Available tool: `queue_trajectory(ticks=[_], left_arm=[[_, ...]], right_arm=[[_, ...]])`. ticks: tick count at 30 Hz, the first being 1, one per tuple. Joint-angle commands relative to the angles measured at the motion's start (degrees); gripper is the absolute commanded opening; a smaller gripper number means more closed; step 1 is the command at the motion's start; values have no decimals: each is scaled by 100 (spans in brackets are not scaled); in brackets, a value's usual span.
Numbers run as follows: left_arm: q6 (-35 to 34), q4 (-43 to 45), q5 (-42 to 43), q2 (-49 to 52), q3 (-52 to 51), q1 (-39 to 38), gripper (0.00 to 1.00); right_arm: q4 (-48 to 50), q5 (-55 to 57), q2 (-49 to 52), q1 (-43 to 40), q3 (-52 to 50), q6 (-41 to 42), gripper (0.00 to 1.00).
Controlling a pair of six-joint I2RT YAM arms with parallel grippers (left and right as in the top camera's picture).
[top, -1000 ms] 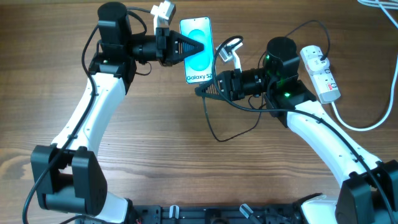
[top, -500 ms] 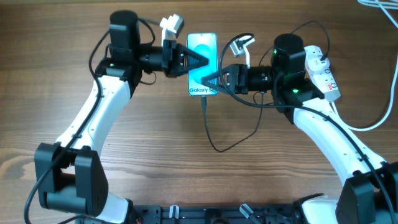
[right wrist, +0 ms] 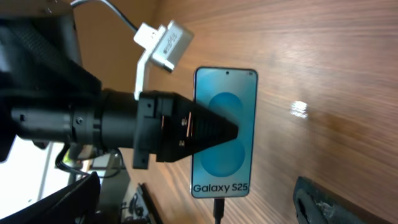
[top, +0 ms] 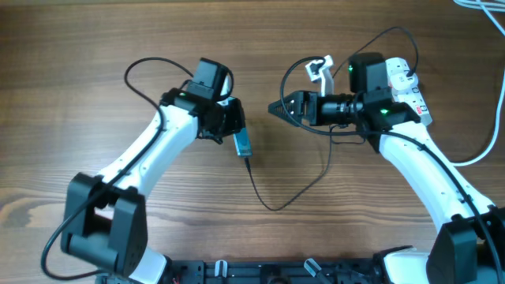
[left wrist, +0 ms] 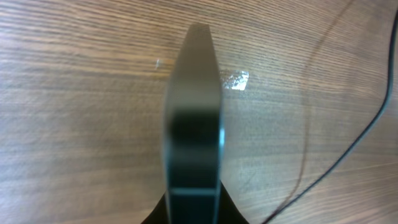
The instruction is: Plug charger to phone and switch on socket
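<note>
My left gripper [top: 235, 128] is shut on the phone [top: 244, 144], holding it on edge above the table with its cyan screen turned toward the right arm. The left wrist view shows the phone [left wrist: 194, 124] edge-on between the jaws. From the right wrist the phone [right wrist: 225, 130] shows its full screen, and the charger [right wrist: 219, 210] sits in its bottom port. The black charger [top: 272, 205] cable loops over the table toward the socket [top: 412, 93] at the far right. My right gripper [top: 274, 108] stands open and empty, a short way right of the phone.
The socket's thick white cord [top: 465, 158] runs off toward the right edge. More white cables [top: 481, 9] cross the top right corner. Both arm bases stand at the table's front edge. Bare wood lies between the arms.
The left arm swung the phone from flat, screen up, to on edge, and brought it nearer the front. The right gripper opened beside the phone's lower end and drew back right.
</note>
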Motion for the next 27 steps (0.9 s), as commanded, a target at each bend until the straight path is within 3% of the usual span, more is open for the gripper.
queue_trajectory(ticks=[1, 3, 6, 7, 11, 17, 22, 27], left_arm=[[-70, 494, 1019, 269, 13, 11, 4], [-81, 1051, 2721, 254, 46, 293, 4], [-129, 2275, 5668, 256, 46, 920, 4], [-125, 2483, 6199, 256, 46, 1073, 4], [-282, 2752, 6800, 256, 46, 1233, 4], [-1196, 4266, 7055, 254, 46, 1043, 4], [-1209, 4500, 7055, 254, 46, 831, 4], [-2170, 5539, 7053, 254, 46, 824, 4]], right_arm=[[-446, 57, -61, -90, 212, -852, 100], [-763, -310, -61, -90, 212, -1274, 100], [-531, -1445, -61, -195, 210, -1233, 100], [-417, -1742, -61, -195, 210, -1228, 100], [-339, -2090, -61, -175, 142, -927, 98], [-247, -2057, -61, -175, -9, -660, 82], [516, -2170, -61, -166, -9, 201, 66], [911, -2181, -61, 107, -9, 566, 56]])
